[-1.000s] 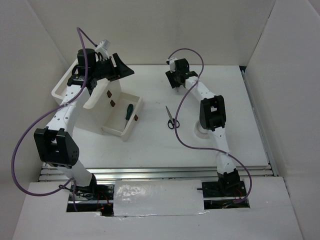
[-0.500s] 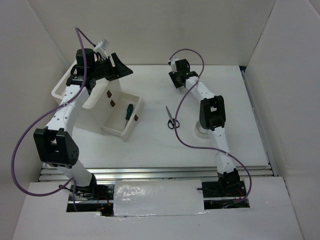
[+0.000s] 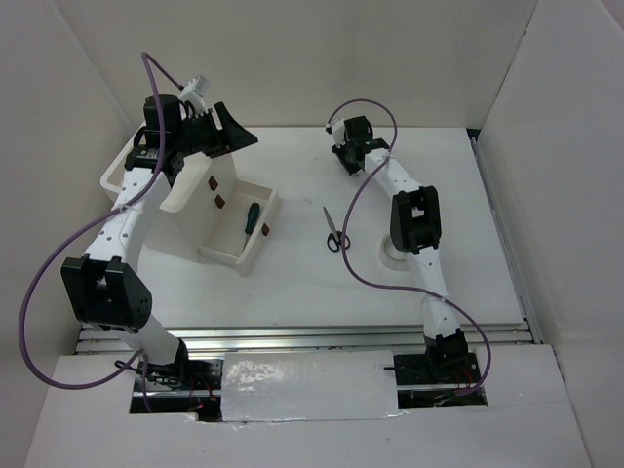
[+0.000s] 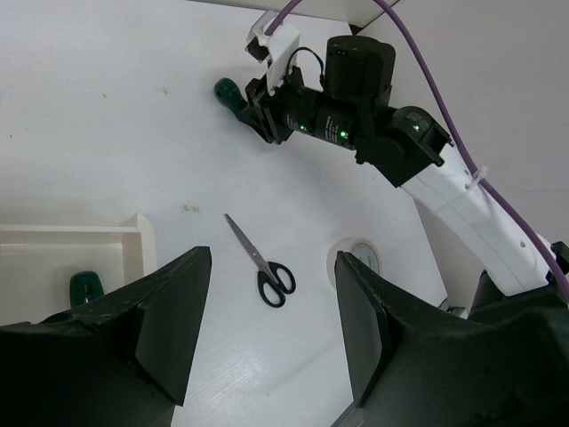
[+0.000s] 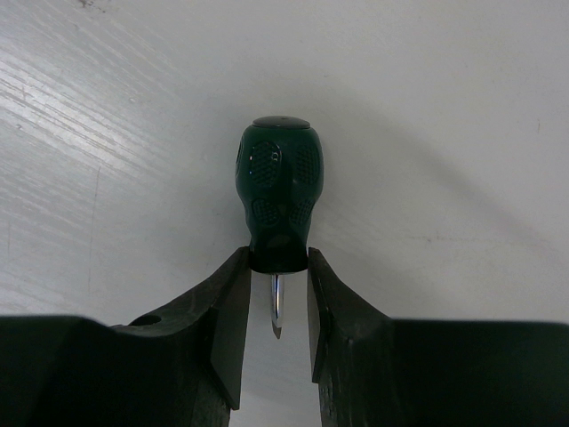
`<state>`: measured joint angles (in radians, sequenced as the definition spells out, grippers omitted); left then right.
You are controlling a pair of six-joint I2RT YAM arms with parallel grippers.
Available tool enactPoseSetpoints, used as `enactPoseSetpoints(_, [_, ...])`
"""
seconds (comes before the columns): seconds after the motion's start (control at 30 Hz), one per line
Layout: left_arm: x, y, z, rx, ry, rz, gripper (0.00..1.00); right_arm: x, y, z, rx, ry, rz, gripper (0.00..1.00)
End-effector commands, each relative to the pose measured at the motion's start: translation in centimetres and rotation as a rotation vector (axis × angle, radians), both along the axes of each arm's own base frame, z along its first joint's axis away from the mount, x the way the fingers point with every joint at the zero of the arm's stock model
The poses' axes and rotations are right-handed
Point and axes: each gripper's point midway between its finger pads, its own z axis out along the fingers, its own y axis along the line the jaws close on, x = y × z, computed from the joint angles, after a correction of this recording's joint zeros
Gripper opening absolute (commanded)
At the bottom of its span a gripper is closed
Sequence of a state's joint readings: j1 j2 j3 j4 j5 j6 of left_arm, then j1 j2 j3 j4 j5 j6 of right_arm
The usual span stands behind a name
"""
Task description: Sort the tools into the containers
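Note:
My right gripper (image 5: 276, 267) is shut on the collar of the short stubby green screwdriver (image 5: 277, 191), low over the far middle of the table; it also shows in the top view (image 3: 344, 159). My left gripper (image 3: 232, 132) is open and empty, high beside the white cabinet (image 3: 216, 171). One drawer (image 3: 222, 252) stands pulled out with the longer green screwdriver (image 3: 251, 216) in it. The black-handled scissors (image 3: 333, 231) lie on the table between the arms, also in the left wrist view (image 4: 263, 271). The white tape roll (image 4: 360, 258) lies under the right arm.
Two shut drawers with red-brown handles (image 3: 220, 202) face the open one. The cabinet's white tray-like top is under the left arm. White walls enclose the table on three sides. Purple cables loop from both arms.
The left arm has drifted slightly left and back, gripper still open. The right gripper has shifted a little to the right with the stubby screwdriver in it.

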<state>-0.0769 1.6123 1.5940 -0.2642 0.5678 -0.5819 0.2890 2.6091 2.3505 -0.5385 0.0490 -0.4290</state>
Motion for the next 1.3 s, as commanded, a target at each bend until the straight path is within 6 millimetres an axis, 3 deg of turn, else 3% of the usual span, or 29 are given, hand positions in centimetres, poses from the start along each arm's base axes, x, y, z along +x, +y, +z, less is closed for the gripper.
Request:
enactPoseSetpoints(0.0, [-1.3,0.1,2.3,-0.006,-0.061,-0.016,0.71,-1.3,0.7,-0.3,0.011,0.06,0.078,0.12])
enactPoseSetpoints(0.03, [-1.3,0.2,2.4,-0.004,-0.062,-0.013,0.71,-1.3,0.7,0.0,0.011,0.054,0.079,0.02])
enactPoseSetpoints(0.07, [-1.4,0.3,2.5,-0.002,-0.065,-0.012,0.71,-1.9,0.5,-0.3,0.004,0.068,0.078,0.0])
enactPoseSetpoints(0.13, [-1.6,0.3,2.7,-0.004,-0.069,-0.012,0.71,-3.2,0.5,-1.3,0.003,0.107,0.097,0.0])
enactPoseSetpoints(0.17, [-1.6,0.3,2.6,-0.004,-0.066,-0.009,0.71,-3.5,0.5,-0.5,0.005,0.1,0.099,0.0])
enactPoseSetpoints(0.23, [-1.8,0.4,2.9,-0.006,-0.073,-0.006,0.71,-4.9,0.5,-1.2,0.009,0.137,0.101,0.0])
enactPoseSetpoints(0.4, [-2.4,0.1,3.4,-0.001,-0.087,-0.009,0.71,-8.0,0.9,1.3,0.091,0.177,0.092,0.0])
enactPoseSetpoints(0.57, [-3.3,0.1,4.3,0.006,-0.107,-0.009,0.72,-13.5,1.7,2.7,0.144,0.267,0.121,0.0])
enactPoseSetpoints(0.67, [-3.7,0.1,4.7,0.01,-0.12,-0.009,0.72,-16.5,2.0,2.2,0.154,0.33,0.122,0.0])
enactPoseSetpoints(0.7, [-3.8,0.1,4.6,0.014,-0.122,-0.008,0.72,-17.0,1.9,1.8,0.149,0.343,0.117,0.11])
enactPoseSetpoints(0.8, [-4.1,0.1,5.1,0.013,-0.141,-0.005,0.72,-16.2,1.8,1.5,0.157,0.353,0.079,0.42])
enactPoseSetpoints(0.83, [-4.1,0.0,5.0,0.013,-0.135,-0.008,0.72,-15.6,1.7,1.7,0.155,0.346,0.066,0.45])
enactPoseSetpoints(0.9, [-4.2,0.1,4.9,0.015,-0.133,-0.007,0.72,-14.5,2.0,2.4,0.155,0.336,0.055,0.48])
enactPoseSetpoints(0.93, [-4.2,0.1,5.0,0.015,-0.133,-0.008,0.72,-14.4,2.0,1.2,0.14,0.361,0.048,0.5])
enactPoseSetpoints(0.97, [-4.3,0.1,5.0,0.015,-0.133,-0.007,0.72,-13.7,2.2,1.8,0.141,0.344,0.047,0.52])
enactPoseSetpoints(1.03, [-4.3,0.2,4.9,0.019,-0.134,-0.007,0.72,-13.5,2.3,0.9,0.129,0.356,0.047,0.56])
enactPoseSetpoints(1.27, [-4.9,0.4,4.6,0.029,-0.128,-0.003,0.72,-14.0,3.2,0.0,0.089,0.373,0.08,0.51])
